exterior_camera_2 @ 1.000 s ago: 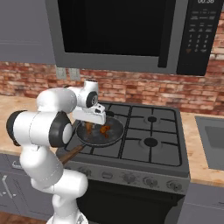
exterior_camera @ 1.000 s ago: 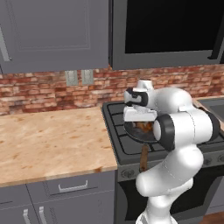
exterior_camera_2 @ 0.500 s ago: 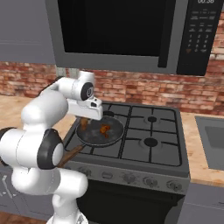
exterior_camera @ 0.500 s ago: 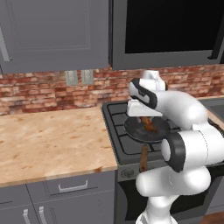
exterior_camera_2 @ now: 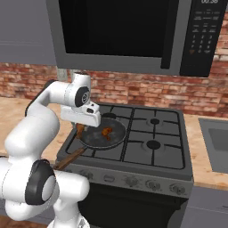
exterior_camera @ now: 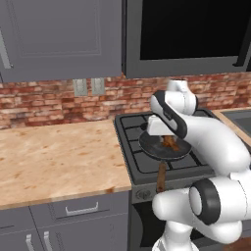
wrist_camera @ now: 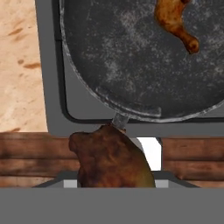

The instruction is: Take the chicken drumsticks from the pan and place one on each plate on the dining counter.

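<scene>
The dark round pan sits on the stove's front left burner, its brown handle pointing at me. One reddish-brown chicken drumstick lies inside it, seen also as drumstick in the pan of the hand view. My gripper hangs over the pan's left rim, shut on the other drumstick, which covers the fingertips. That held drumstick shows just under the hand. In the left base view the gripper is at the pan. The plates and dining counter are out of view.
The black stove has several burners. A microwave hangs above it. A light wooden worktop backed by red brick lies left of the stove. A sink edge is at the right.
The arm has swung its elbow down and outward. The hand has shifted from over the pan's middle toward its left rim, carrying a drumstick.
</scene>
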